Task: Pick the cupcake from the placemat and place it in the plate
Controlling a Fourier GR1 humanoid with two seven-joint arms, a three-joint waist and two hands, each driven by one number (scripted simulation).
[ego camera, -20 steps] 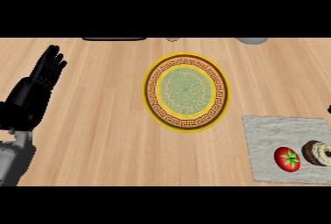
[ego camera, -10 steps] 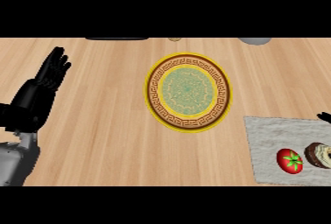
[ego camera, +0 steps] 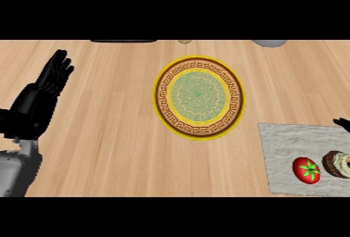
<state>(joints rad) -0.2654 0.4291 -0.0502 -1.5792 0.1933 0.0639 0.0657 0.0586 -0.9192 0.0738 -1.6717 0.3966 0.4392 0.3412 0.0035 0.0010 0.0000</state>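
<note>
The counter point(ego camera: 103, 152) carried the bare plate point(ego camera: 159, 97). The left hand point(ego camera: 37, 104) rested open at the left edge. The cupcake point(ego camera: 340, 164) sat on the placemat point(ego camera: 287, 139) beside a tomato point(ego camera: 306, 170), not yet picked. The right hand point(ego camera: 341, 122) barely showed, so I cannot tell its state.

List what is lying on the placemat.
A red tomato and the cupcake beside it, on the grey placemat. The view's edge cuts off the cupcake's right side; the mat beneath both is visible.
</note>
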